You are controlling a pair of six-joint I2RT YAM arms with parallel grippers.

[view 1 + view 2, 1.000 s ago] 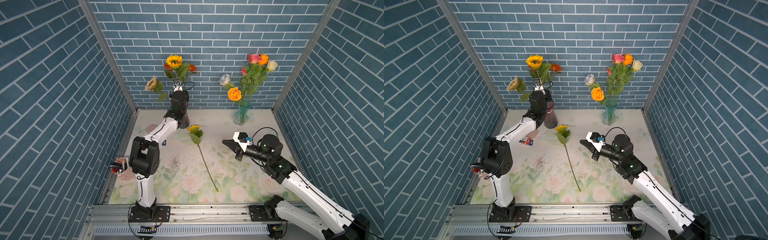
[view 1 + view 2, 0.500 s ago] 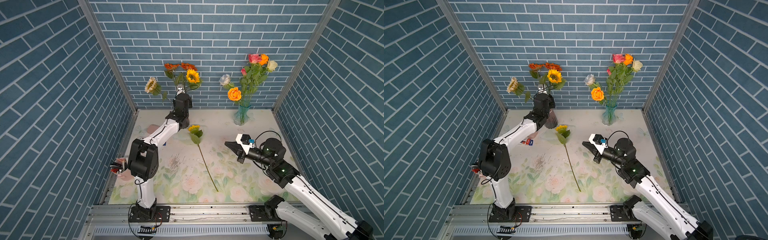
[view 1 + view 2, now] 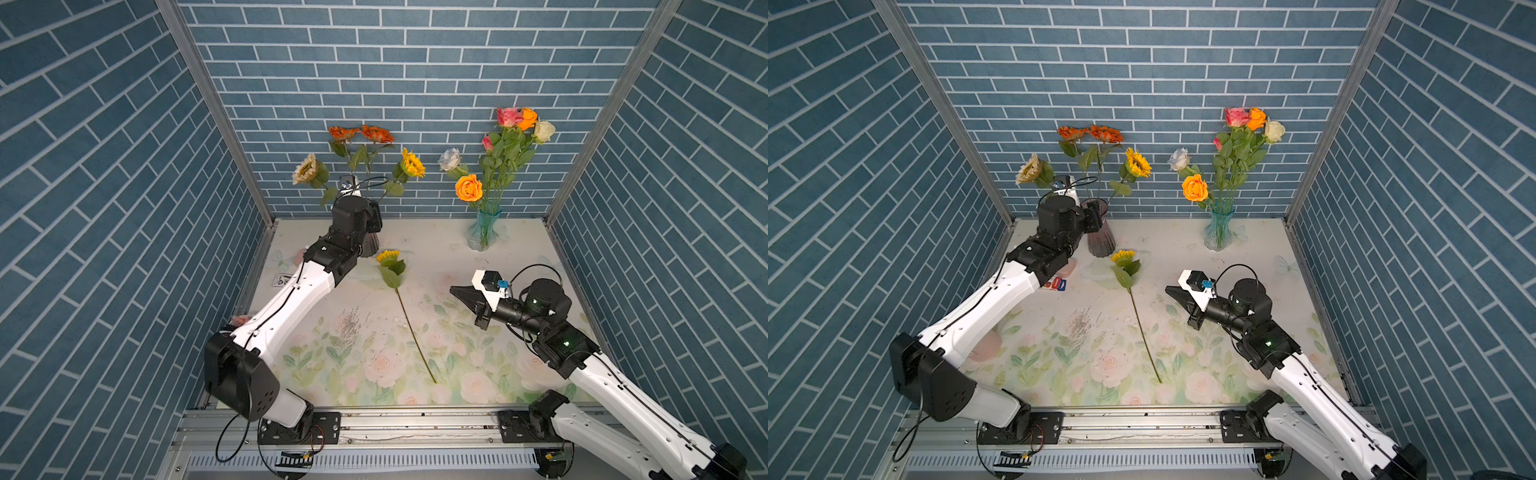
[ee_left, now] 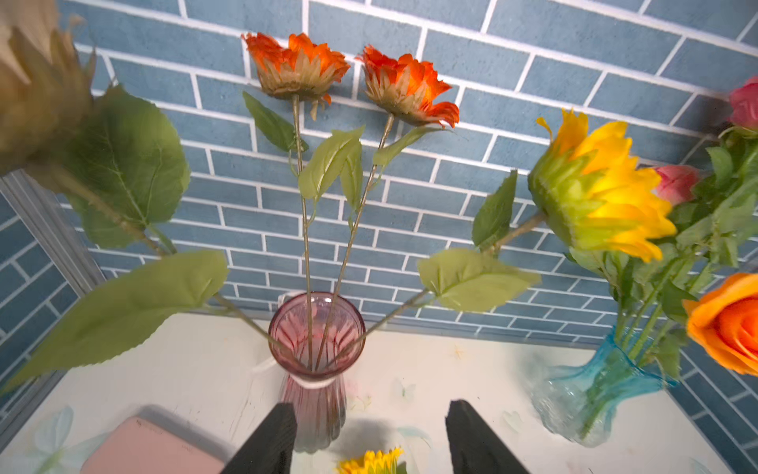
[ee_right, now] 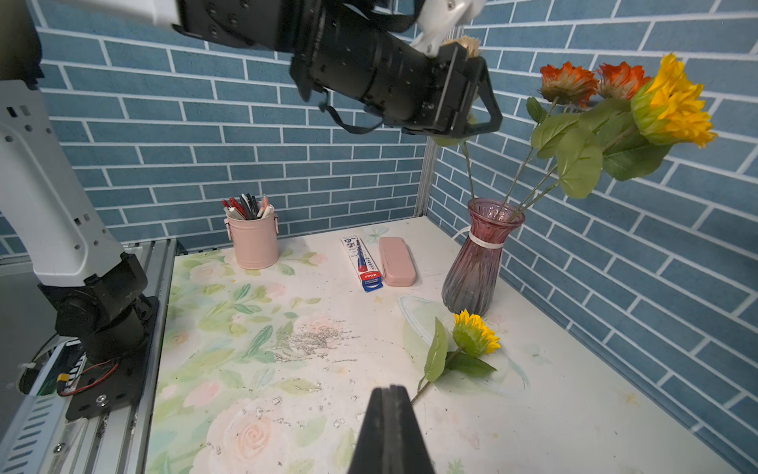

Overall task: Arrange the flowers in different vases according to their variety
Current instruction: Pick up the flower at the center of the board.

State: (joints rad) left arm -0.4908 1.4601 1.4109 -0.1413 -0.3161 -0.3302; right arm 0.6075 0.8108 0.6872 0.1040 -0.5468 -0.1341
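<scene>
A: So, biggest first: how does the table (image 3: pixel 432 266) lie to the tools?
B: Its flowered cloth spreads beneath both. The left arm (image 3: pixel 291 307) reaches up toward the back wall, and the right arm (image 3: pixel 615 386) stretches low over the middle of the cloth.
A: And the left gripper (image 4: pixel 369 406)?
B: Its fingers stand well apart with nothing between them. The plum vase (image 4: pixel 313 394) is straight ahead of it and lower, its mouth showing beyond the gap.
A: What stands in that vase?
B: Four sunflower stems. Two orange heads (image 4: pixel 299 69) rise upright ahead of the gripper, a yellow sunflower (image 4: pixel 603 193) leans off to one side and a cream head (image 3: pixel 305 168) to the other.
A: The aqua vase (image 3: pixel 482 232)?
B: It is farther along the back wall, well apart from the left gripper, and holds the roses (image 3: pixel 505 153) in orange, pink, white and pale blue.
A: The right gripper (image 5: pixel 389 394)?
B: Pressed together, gripping nothing. A loose sunflower (image 5: pixel 476 332) lies flat on the cloth in front of it. The stem runs near the closed tip and the head lies farther ahead, just beside the plum vase's foot.
A: Smaller things?
B: All beyond the right gripper's tip: a pink cup (image 5: pixel 254 240) of pens, then a pink case (image 5: pixel 396 260) with a pen box (image 5: pixel 363 262) just beside it
</scene>
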